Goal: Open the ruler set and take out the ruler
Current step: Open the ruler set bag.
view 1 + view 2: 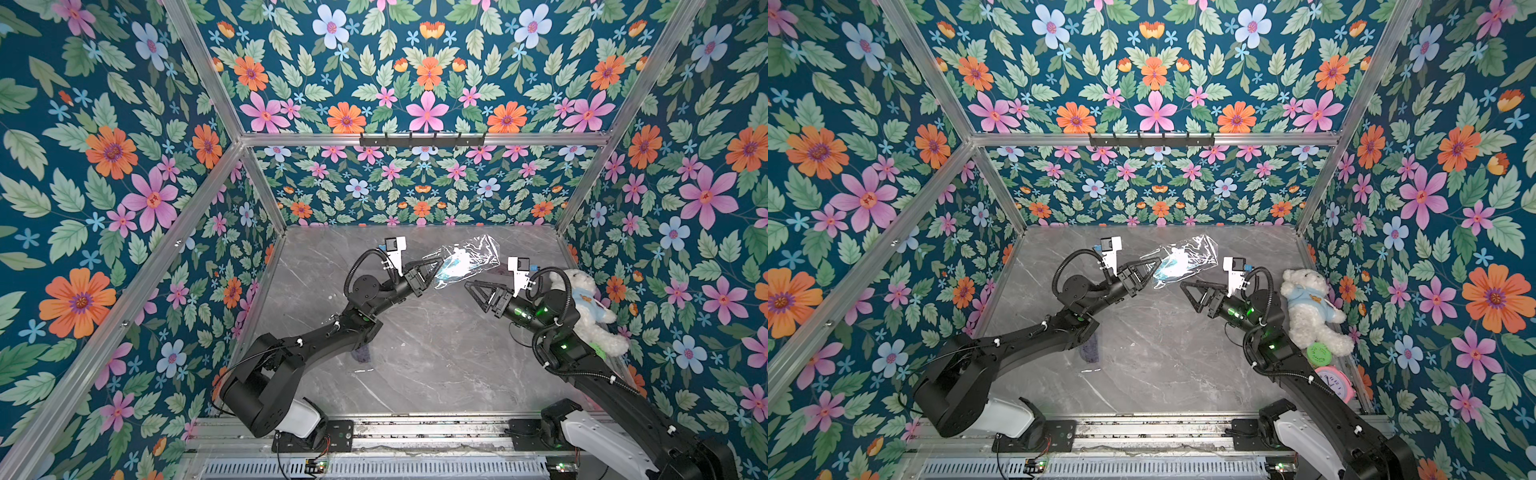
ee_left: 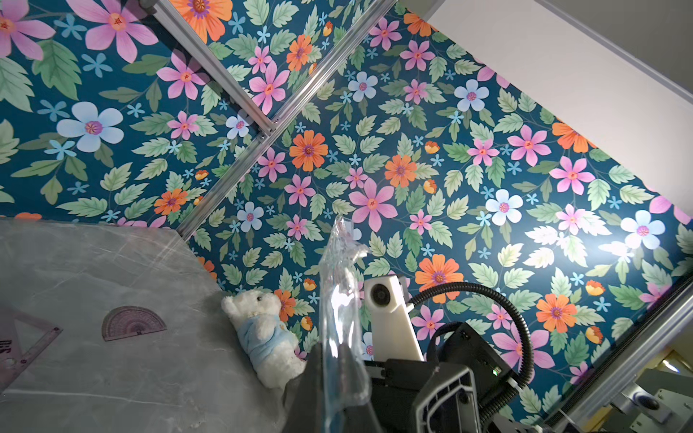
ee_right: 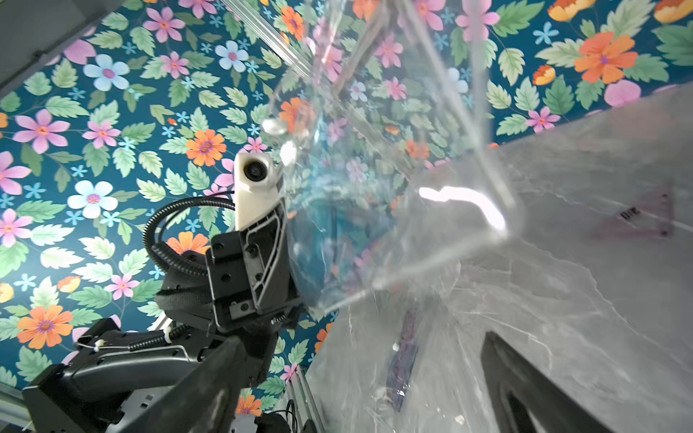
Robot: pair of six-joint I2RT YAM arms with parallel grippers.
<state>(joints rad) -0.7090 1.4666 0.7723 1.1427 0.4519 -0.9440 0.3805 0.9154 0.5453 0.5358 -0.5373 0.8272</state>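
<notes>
The ruler set's clear plastic bag (image 1: pixel 465 259) (image 1: pixel 1185 259) hangs above the grey table, something pale blue showing inside it. My left gripper (image 1: pixel 437 262) (image 1: pixel 1158 262) (image 2: pixel 339 375) is shut on the bag's edge. Just right of and below the bag, my right gripper (image 1: pixel 473 296) (image 1: pixel 1188 297) (image 3: pixel 363 337) is open and holds nothing. The bag (image 3: pixel 393 187) fills the space in front of it in the right wrist view. A purple ruler (image 1: pixel 1090 349) (image 3: pixel 405 360) lies flat on the table, partly under my left arm.
A purple protractor (image 2: pixel 133 322) and a set square (image 2: pixel 26 345) lie on the table (image 1: pixel 436 374). A white teddy bear (image 1: pixel 590 307) leans at the right wall, with a green disc (image 1: pixel 1318 353) and pink clock (image 1: pixel 1335 384) beside it. A hook rail (image 1: pixel 422 139) hangs on the back wall.
</notes>
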